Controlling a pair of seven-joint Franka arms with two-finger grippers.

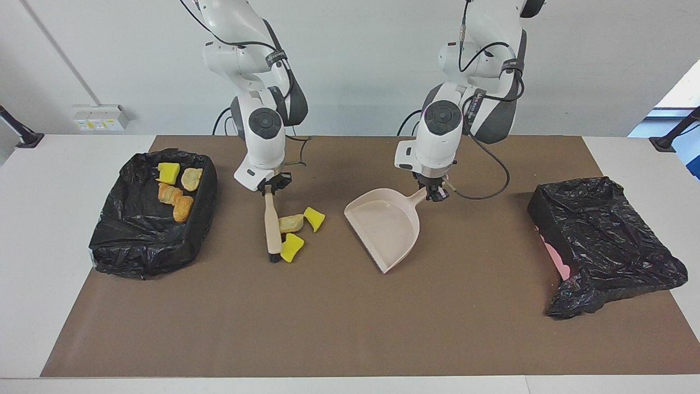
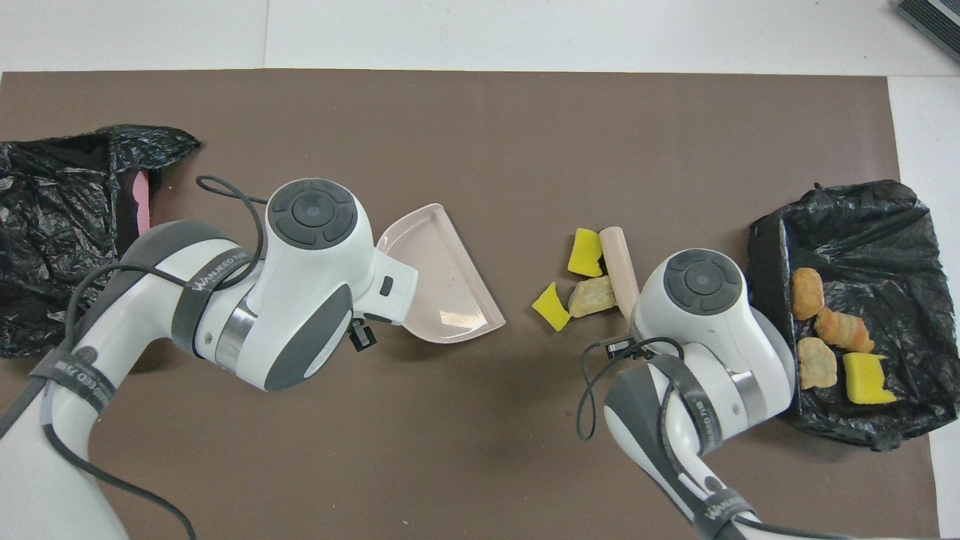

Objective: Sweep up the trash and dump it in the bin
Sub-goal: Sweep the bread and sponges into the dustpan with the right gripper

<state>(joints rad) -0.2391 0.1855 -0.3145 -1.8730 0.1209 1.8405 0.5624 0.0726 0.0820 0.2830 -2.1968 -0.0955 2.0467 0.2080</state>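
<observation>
The three loose scraps (image 1: 295, 232) – judged light and soft – are best pushed, not gripped, with the brush (image 1: 270, 227) clamped by its handle top in the right gripper (image 1: 269, 189) fingers and the dustpan (image 1: 385, 227) by its handle in the left gripper (image 1: 436, 191) fingers.

Three pieces of trash sit clustered on the brown mat, left of centre in the facing view: a tan bread-like lump (image 1: 290, 223) in the middle, a bright yellow sponge wedge (image 1: 314, 218) just beside it to the right, and a second yellow sponge piece (image 1: 292, 247) just below. The lump and the lower sponge lie against the brush (image 1: 270, 227). Four more pieces lie inside the black-lined bin (image 1: 131, 249) at the left of that frame: a yellow sponge block (image 1: 168, 173) and three tan-orange lumps (image 1: 176, 196) bunched beside it.
</observation>
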